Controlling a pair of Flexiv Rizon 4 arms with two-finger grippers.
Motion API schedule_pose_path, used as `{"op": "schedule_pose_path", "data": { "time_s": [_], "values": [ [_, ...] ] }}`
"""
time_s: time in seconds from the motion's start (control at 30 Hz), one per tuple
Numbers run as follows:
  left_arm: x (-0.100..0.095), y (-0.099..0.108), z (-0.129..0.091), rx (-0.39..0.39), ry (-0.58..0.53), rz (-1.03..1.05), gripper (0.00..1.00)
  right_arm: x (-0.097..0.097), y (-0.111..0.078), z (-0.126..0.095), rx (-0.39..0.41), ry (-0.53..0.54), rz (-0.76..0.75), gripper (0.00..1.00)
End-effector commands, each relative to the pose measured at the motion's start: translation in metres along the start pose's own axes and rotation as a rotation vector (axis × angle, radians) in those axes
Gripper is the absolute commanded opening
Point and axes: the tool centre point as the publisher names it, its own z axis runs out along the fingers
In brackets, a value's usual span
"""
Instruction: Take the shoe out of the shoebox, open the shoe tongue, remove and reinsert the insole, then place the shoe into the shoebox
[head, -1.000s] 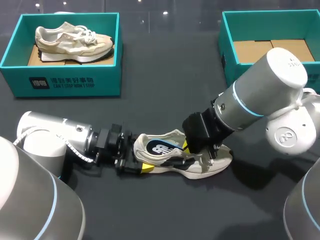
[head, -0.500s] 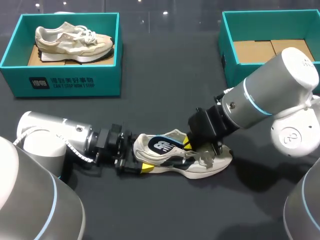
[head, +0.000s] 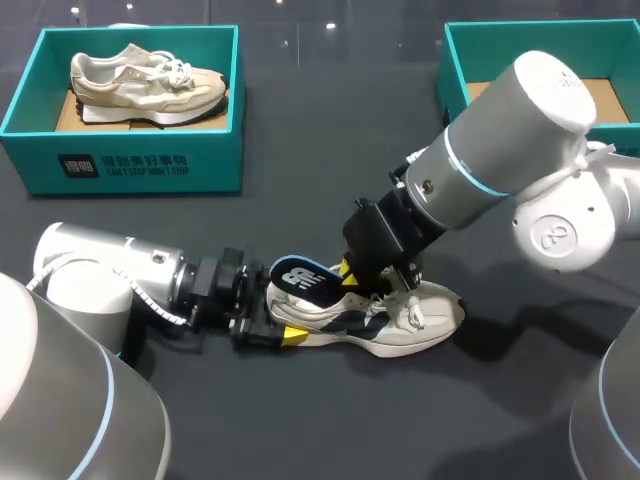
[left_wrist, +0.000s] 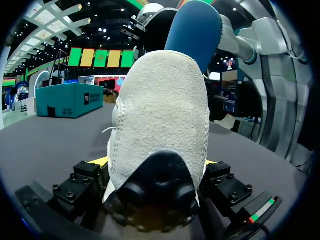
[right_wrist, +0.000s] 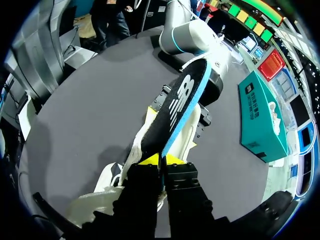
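The shoe (head: 385, 325) sits in the middle of the desk (head: 300, 200). Its blue insole (head: 303, 277) sticks half out. The right gripper (right_wrist: 161, 161) pinches the insole. The left gripper (head: 280, 325) hugs the heel (left_wrist: 160, 125). Best to pull up slowly, with the heel held firm.

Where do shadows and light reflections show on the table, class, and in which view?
Head view: small ceiling-light reflections dot the table at its far edge; the right arm casts a soft shadow beside the toe of the shoe. Left wrist view: the table has a faint, even sheen.
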Motion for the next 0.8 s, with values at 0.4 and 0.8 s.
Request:
{"op": "schedule_pose_path", "data": {
  "time_s": [0.4, 0.8],
  "values": [
    [0.000, 0.001, 0.000, -0.002, 0.000, 0.000, 0.00, -0.012, 0.014, 0.003, 0.091, 0.063, 0.087, 0.27],
    [0.000, 0.001, 0.000, -0.002, 0.000, 0.000, 0.00, -0.015, 0.022, -0.006, 0.222, 0.116, 0.248, 0.68]
  ]
}}
